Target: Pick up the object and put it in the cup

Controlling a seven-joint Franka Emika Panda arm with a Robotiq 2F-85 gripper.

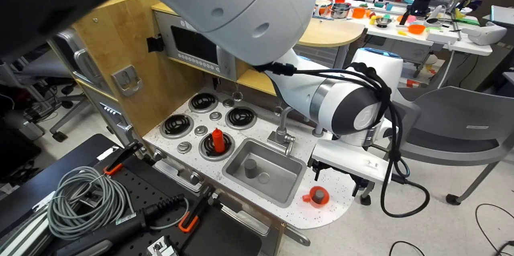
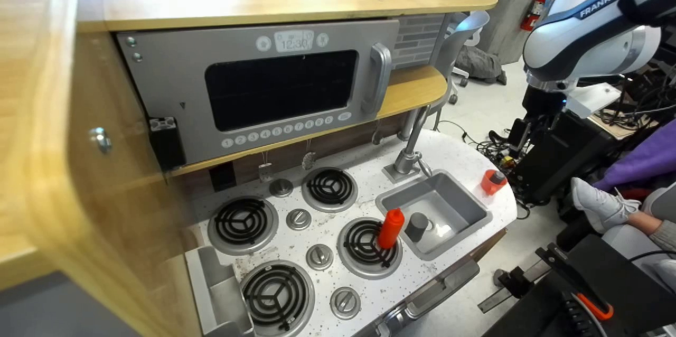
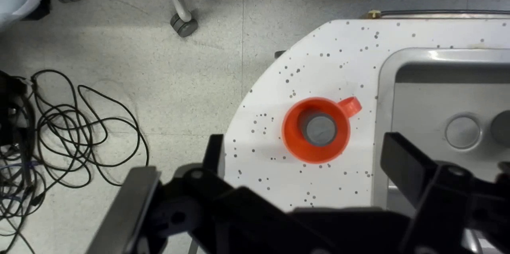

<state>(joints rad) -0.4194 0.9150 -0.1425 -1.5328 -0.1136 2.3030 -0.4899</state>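
An orange-red cup (image 3: 318,154) with a handle stands upright on the white speckled counter near its rounded end. A small grey cylinder (image 3: 320,129) stands inside it. The cup shows in both exterior views (image 1: 317,189) (image 2: 488,184), with the cylinder's top above the rim. A similar grey cylinder (image 1: 250,168) stands in the sink (image 1: 263,143); it also shows in the wrist view (image 3: 502,126). My gripper (image 3: 303,146) is open and empty, with the cup between and beyond its fingers. In an exterior view the gripper (image 2: 520,139) is above the counter end, apart from the cup.
A red bottle (image 2: 391,228) stands on a stove burner beside the sink. A faucet (image 2: 412,147) rises behind the sink. A microwave (image 2: 285,94) and a wooden shelf (image 2: 414,89) stand above the counter's back. A black cart (image 1: 225,228) with cables and tools stands in front.
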